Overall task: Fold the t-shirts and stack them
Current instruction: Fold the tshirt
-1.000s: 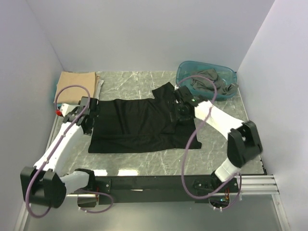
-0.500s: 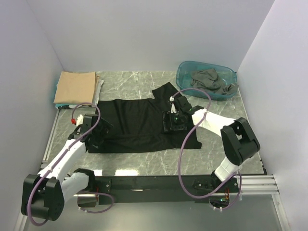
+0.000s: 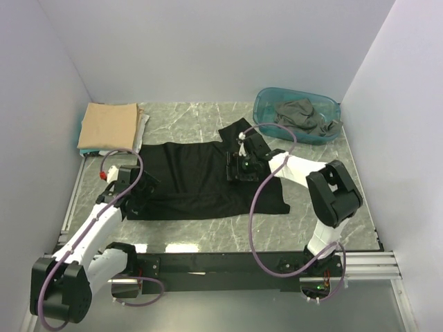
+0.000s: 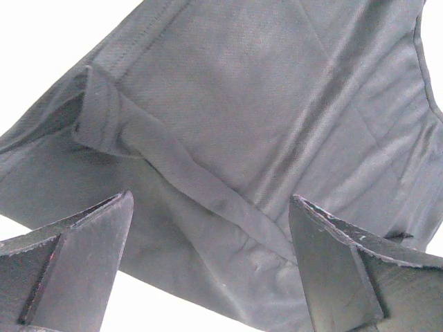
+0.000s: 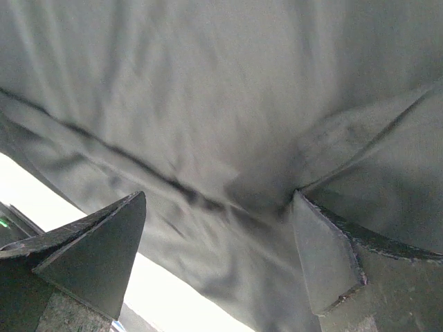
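Observation:
A black t-shirt [image 3: 190, 181] lies spread flat in the middle of the marble table, one sleeve [image 3: 234, 131] pointing toward the back. My left gripper [image 3: 137, 191] hovers open over its left edge; in the left wrist view a folded hem [image 4: 173, 173] runs between the spread fingers [image 4: 90, 242], nothing gripped. My right gripper [image 3: 237, 169] stands open low over the shirt's right half, creased cloth [image 5: 208, 159] between its fingers [image 5: 325, 256]. A tan t-shirt [image 3: 108, 124] lies folded at the back left on thin pale ones [image 3: 143, 124]. A dark grey t-shirt [image 3: 299, 115] is bunched in the tub.
The translucent teal tub [image 3: 266, 104] stands at the back right, close to the right wall. White walls enclose the table on three sides. Bare marble [image 3: 228, 235] shows in front of the black shirt, then the black rail with the arm bases.
My right gripper slid left over the black shirt and opened wider. My left gripper drew back toward the near side along the shirt's left edge, staying open.

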### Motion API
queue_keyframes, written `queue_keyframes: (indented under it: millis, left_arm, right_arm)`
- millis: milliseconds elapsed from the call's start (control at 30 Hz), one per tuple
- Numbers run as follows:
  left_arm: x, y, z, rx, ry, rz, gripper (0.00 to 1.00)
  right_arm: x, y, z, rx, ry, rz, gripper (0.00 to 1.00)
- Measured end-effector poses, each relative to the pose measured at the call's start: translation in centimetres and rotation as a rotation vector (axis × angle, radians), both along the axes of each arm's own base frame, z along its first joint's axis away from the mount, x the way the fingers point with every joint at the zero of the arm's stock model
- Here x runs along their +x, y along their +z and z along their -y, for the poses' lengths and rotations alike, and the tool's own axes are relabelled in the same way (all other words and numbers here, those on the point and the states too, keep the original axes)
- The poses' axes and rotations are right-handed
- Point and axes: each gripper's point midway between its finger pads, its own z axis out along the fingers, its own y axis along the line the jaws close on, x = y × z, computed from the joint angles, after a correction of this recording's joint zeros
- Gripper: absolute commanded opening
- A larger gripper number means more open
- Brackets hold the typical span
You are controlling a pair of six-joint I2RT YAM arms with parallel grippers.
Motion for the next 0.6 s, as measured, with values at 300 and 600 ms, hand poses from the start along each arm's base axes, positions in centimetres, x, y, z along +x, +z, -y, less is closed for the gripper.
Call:
queue_keyframes:
  millis: [300, 600]
  left_arm:
    - [-0.6, 1.1, -0.6, 0.025, 0.004, 0.024, 0.99]
    - [0.9, -0.8, 0.9, 0.001, -0.075, -0.027, 0.99]
  right_arm:
    - [5.2, 4.2, -2.9, 0.085, -0.041, 0.121, 0.92]
    - [3.0, 4.5, 2.6, -0.051, -0.156, 0.16, 0.93]
